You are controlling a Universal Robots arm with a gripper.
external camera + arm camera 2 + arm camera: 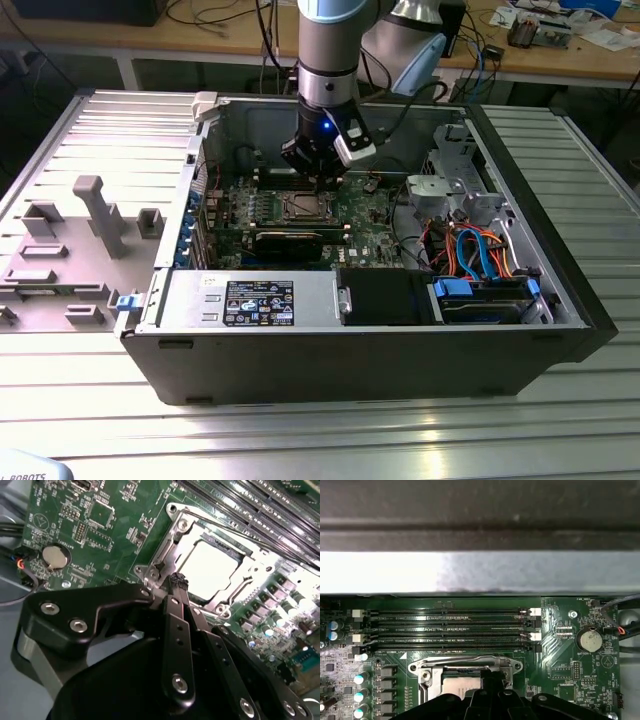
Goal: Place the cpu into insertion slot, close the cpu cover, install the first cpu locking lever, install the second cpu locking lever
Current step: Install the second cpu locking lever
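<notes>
Tool (179,580) at cpu cover (172,540) edge, cpu (212,570) beneath, second wrist view.

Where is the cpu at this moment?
The cpu lies in the insertion slot under the cpu cover, on the green board beside the long black slots; the gripper is nearest its edge.

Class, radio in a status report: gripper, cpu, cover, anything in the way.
Gripper shut, tips at the cover's edge. Cpu seated in slot, cover down over it. Nothing between gripper and socket.
</notes>
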